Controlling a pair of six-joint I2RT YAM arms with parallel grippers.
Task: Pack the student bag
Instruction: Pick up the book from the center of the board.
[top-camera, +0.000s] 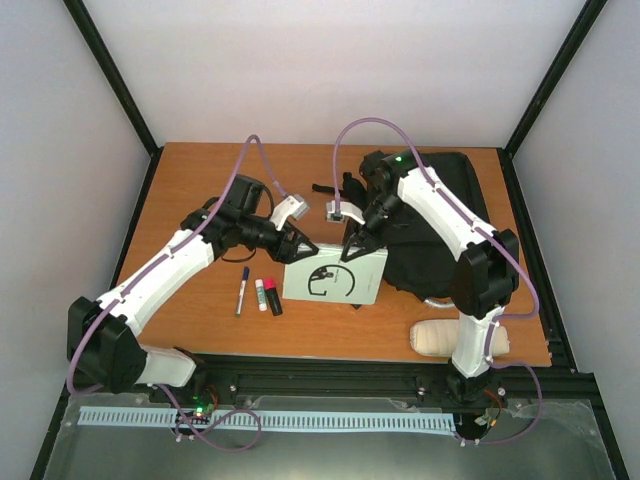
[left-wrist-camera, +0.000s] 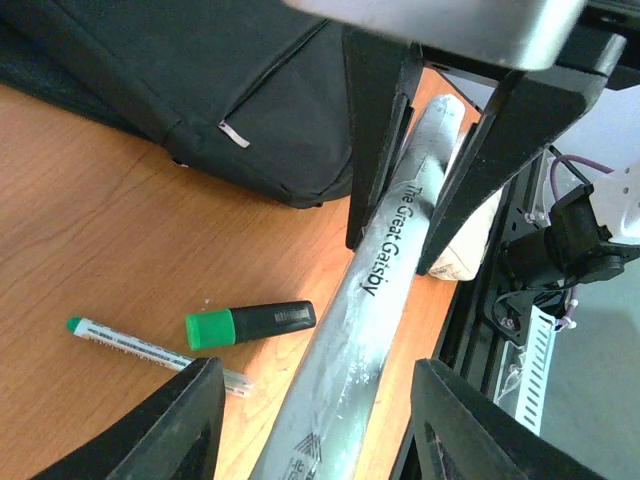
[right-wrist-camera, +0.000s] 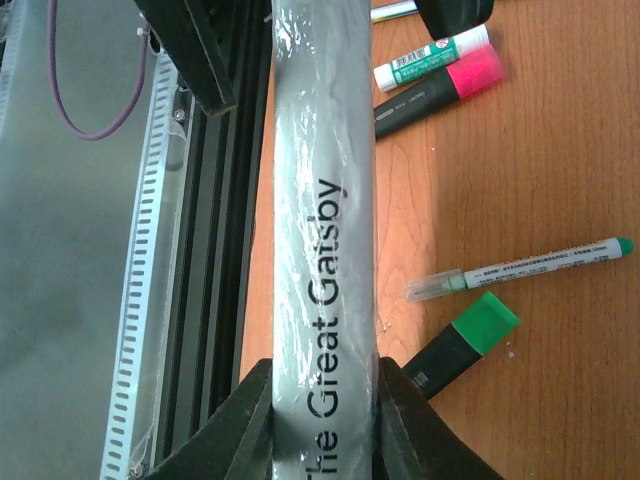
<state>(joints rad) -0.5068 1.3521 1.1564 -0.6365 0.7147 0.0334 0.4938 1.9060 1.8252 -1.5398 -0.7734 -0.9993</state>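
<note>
Student bag (top-camera: 462, 178), a big black soft fabric backpack, lies at the far right corner of the brown wooden tabletop (top-camera: 200, 180), and the right arm reaches across it. Just beside the bag, nearer the middle of the tabletop, is a thin pale book with a silver-grey spine (top-camera: 335, 278) (the spine says "The Great Gatsby" and is wrapped in shiny clear plastic). The right claw (top-camera: 352, 250) is nearly closed and pinches the book's spine between its two black fingers. The left claw (top-camera: 305, 247) is about half open. Its fingers stand one on each side of the same spine without touching it, so it holds nothing. To the left of the book lie a white pen with a blue cap (top-camera: 242, 290) and a black marker with a pink cap (top-camera: 273, 300). A black marker with a green cap (left-wrist-camera: 250, 325) lies by the book too. A small cream-white rolled pouch (top-camera: 440, 338) sits at the near edge, close to the near right corner.
</note>
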